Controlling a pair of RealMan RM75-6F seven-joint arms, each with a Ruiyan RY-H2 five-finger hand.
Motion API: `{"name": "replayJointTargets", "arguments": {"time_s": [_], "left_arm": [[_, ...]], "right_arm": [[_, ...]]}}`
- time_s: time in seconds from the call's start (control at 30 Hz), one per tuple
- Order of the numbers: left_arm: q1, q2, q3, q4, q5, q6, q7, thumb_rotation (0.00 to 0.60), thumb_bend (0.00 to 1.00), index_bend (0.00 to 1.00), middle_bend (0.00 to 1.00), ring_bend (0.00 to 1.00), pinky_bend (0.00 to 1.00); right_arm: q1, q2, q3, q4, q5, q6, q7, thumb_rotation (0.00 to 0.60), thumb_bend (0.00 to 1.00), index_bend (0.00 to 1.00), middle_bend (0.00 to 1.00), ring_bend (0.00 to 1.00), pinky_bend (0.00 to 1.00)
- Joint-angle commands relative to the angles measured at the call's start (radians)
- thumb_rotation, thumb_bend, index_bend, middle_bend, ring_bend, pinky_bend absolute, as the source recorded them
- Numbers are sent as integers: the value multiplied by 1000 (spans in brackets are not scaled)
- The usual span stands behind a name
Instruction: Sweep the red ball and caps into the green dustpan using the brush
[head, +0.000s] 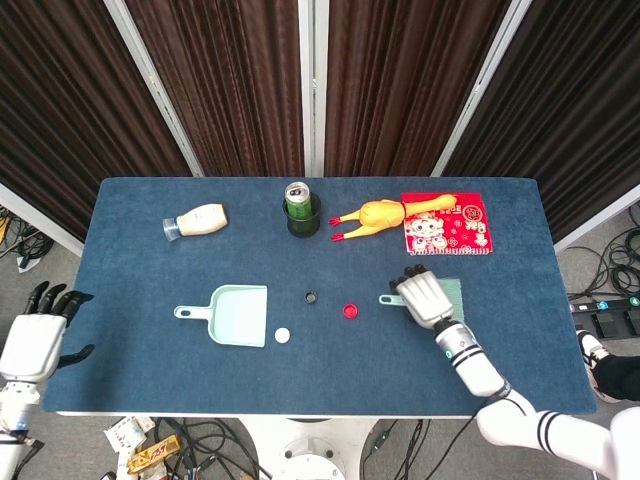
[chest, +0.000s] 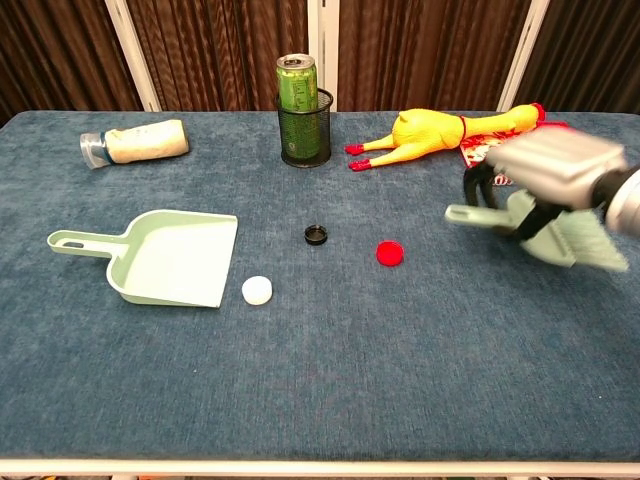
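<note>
My right hand (head: 427, 300) grips the green brush (head: 452, 293) around its middle and holds it off the table, handle pointing left. In the chest view the right hand (chest: 555, 170) and brush (chest: 575, 242) are blurred by motion. The green dustpan (head: 238, 316) (chest: 170, 258) lies left of centre, its mouth facing right. A white cap (head: 283, 336) (chest: 257, 290) sits at the dustpan's front corner. A black cap (head: 311, 297) (chest: 316, 234) and a small red round piece (head: 350, 311) (chest: 390, 253) lie between dustpan and brush. My left hand (head: 40, 335) hangs off the table's left edge, fingers apart, holding nothing.
At the back stand a green can in a black mesh cup (head: 301, 208) (chest: 303, 110), a yellow rubber chicken (head: 375, 215) (chest: 430, 130), a red booklet (head: 447, 225) and a lying bottle (head: 200, 221) (chest: 135, 142).
</note>
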Motion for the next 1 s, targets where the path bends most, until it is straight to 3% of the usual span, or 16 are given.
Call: {"name": "replayJointTargets", "arguments": {"time_s": [0.03,0.23,0.47,0.7,1.0], "left_arm": [[-66,5,-37,-51,-20,-71,46,600,123,306,238,121,83],[-209,-43,-92,-65,-107,-271,56,600,120,316,281,150,100],[-327,-161,-121,24,-238,-441,64,600,144,353,297,158,151],[-353,-245,-90,92,-302,-480,91,600,158,357,325,182,175],[-348,-307,-60,150,-324,-441,131,600,179,393,388,256,226]], "right_arm": [[-10,135,44,-130,-7,37,63,600,450,664,624,288,314],[-15,268,79,-243,1,53,104,600,451,666,624,288,315],[-24,314,79,-281,12,70,106,600,451,671,624,288,330],[-19,312,64,-274,29,55,105,600,451,671,624,289,330],[-8,295,53,-264,43,45,103,600,451,671,624,295,340]]}}
